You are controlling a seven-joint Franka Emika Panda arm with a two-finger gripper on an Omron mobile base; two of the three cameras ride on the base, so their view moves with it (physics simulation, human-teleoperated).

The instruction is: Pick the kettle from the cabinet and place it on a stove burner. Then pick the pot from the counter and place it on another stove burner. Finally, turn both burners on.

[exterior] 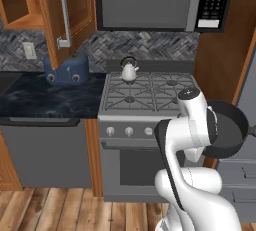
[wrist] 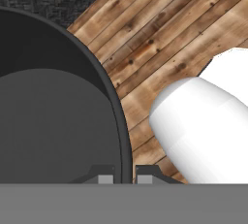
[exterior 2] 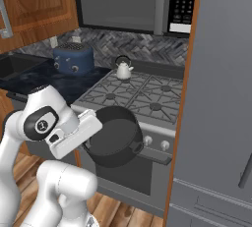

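One two-finger gripper (wrist: 123,178) is pinching the rim of the round, low, dark grey metal pot (exterior 2: 114,136), carrying it in the air below and in front of the grey steel gas range (exterior 2: 142,96). The free burners (exterior 2: 156,106) are lying up and ahead of it, while the small white conical kettle (exterior: 129,69) is occupying a rear grate.

floor (exterior: 60,207): wood planks | backsplash (exterior: 150,47): grey herringbone tile | microwave (exterior: 150,2): overhead | toaster (exterior: 67,70): blue

Two base views from behind-left and behind-right sharing the stove (exterior: 150,92), hand view close above the pot, high over the wooden floor (wrist: 184,29)
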